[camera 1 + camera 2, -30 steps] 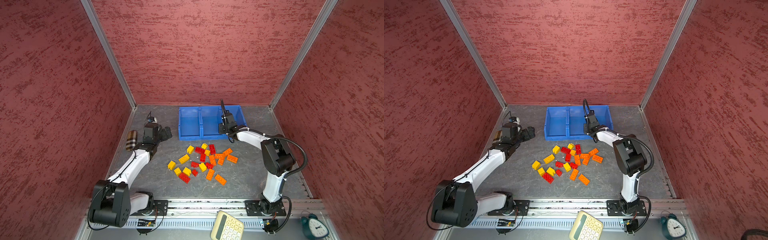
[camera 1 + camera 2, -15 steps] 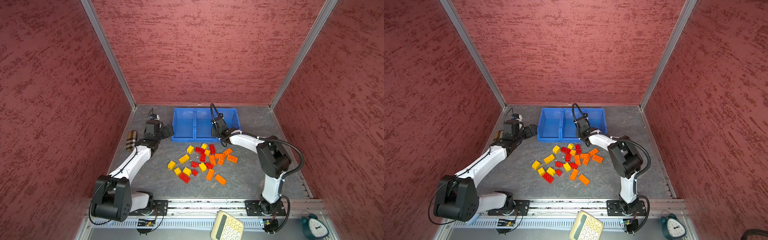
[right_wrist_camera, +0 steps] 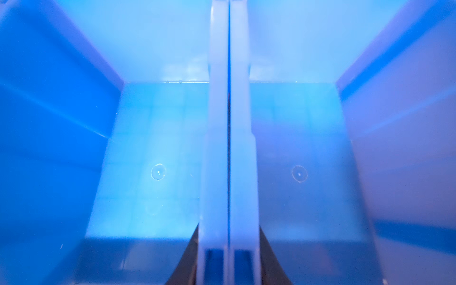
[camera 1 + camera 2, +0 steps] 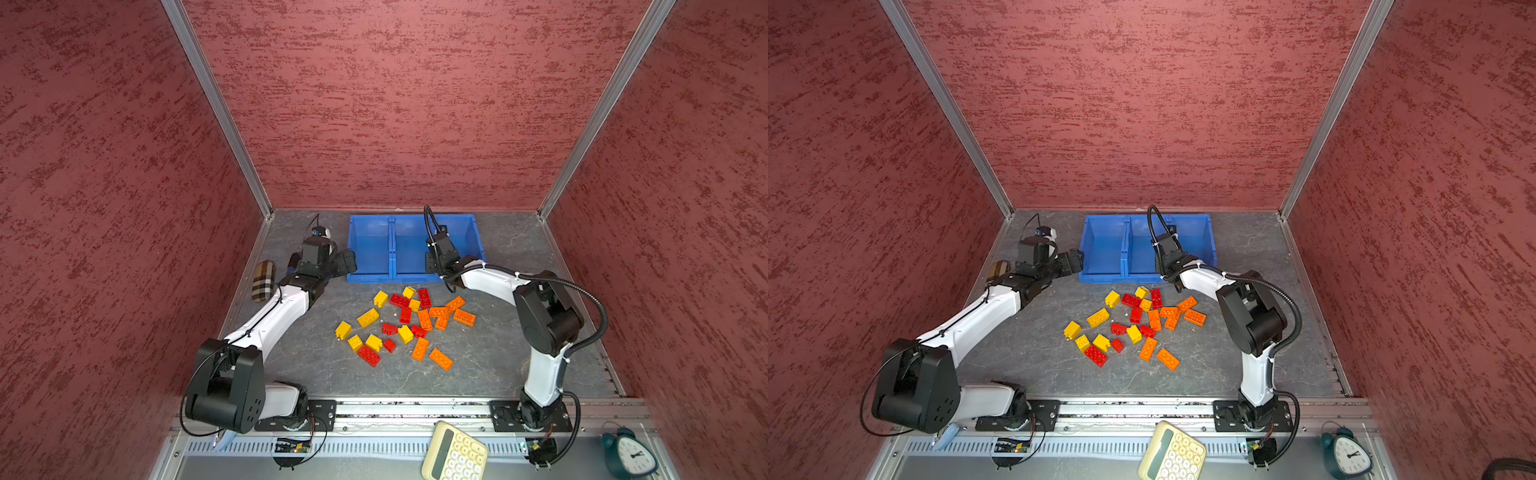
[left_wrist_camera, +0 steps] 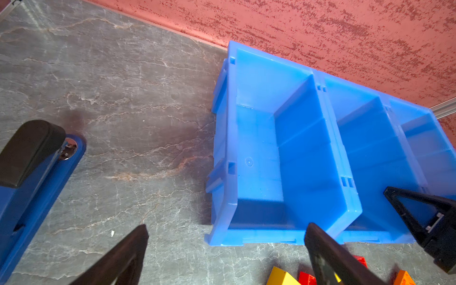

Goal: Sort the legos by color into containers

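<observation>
Right wrist: containers (image 3: 217,148) divider wall pinched between closed jaws.

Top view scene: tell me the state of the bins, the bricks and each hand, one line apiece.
containers: upright, joined in a row, all empty.
legos: loose on the table in front of the containers, none sorted.
left hand: open, empty, beside the containers' left end.
right hand: shut on the double wall between two containers.
</observation>
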Motion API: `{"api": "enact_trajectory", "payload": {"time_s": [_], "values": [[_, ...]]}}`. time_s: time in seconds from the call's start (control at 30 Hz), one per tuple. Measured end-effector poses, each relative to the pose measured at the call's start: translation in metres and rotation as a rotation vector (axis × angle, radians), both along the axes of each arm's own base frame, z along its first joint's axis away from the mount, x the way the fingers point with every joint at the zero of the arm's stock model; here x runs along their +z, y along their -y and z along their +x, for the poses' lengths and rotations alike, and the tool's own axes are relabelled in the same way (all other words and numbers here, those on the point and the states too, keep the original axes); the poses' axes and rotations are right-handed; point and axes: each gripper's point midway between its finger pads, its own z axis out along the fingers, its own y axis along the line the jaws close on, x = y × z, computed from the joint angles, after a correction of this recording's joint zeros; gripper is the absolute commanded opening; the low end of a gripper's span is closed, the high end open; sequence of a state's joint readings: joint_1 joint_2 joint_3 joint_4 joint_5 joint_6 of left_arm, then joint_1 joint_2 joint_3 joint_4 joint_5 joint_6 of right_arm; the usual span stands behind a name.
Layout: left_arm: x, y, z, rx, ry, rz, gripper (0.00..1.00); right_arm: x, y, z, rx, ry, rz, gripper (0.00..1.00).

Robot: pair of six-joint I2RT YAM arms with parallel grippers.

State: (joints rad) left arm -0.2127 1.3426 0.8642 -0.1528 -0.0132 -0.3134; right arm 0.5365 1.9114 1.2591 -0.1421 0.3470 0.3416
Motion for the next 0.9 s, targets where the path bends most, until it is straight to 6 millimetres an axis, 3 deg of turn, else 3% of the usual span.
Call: {"api": "enact_trajectory", "payload": {"time_s": [0.13, 0.2, 0.33, 0.37, 0.47, 0.67, 0.8, 0.9], "values": [[-0.002, 0.0, -0.001, 0.001, -0.006, 0.011, 0.99, 0.0, 0.001, 0.0, -0.001, -0.001, 0.004, 0.3], [-0.002, 0.002, -0.002, -0.004, -0.009, 0.017, 0.99, 0.0, 0.0, 0.001, -0.006, 0.002, 0.01, 0.38], [-0.004, 0.013, -0.008, -0.048, -0.027, 0.052, 0.99, 0.014, -0.004, 0.005, -0.005, 0.044, 0.047, 0.6], [-0.004, 0.019, -0.01, -0.072, -0.029, 0.073, 0.99, 0.02, -0.005, 0.005, -0.002, 0.057, 0.06, 0.74], [-0.002, 0.046, -0.02, -0.171, -0.033, 0.139, 1.0, 0.037, -0.004, 0.0, 0.007, 0.103, 0.1, 0.98], [-0.026, 0.102, -0.051, -0.434, -0.127, 0.291, 0.94, 0.065, 0.008, -0.024, 0.013, 0.214, 0.18, 0.99], [-0.056, 0.126, -0.068, -0.561, -0.238, 0.38, 0.73, 0.076, 0.019, -0.039, -0.004, 0.278, 0.221, 0.99], [-0.082, 0.133, -0.07, -0.6, -0.327, 0.426, 0.64, 0.082, 0.027, -0.048, -0.014, 0.328, 0.243, 0.99]]}}
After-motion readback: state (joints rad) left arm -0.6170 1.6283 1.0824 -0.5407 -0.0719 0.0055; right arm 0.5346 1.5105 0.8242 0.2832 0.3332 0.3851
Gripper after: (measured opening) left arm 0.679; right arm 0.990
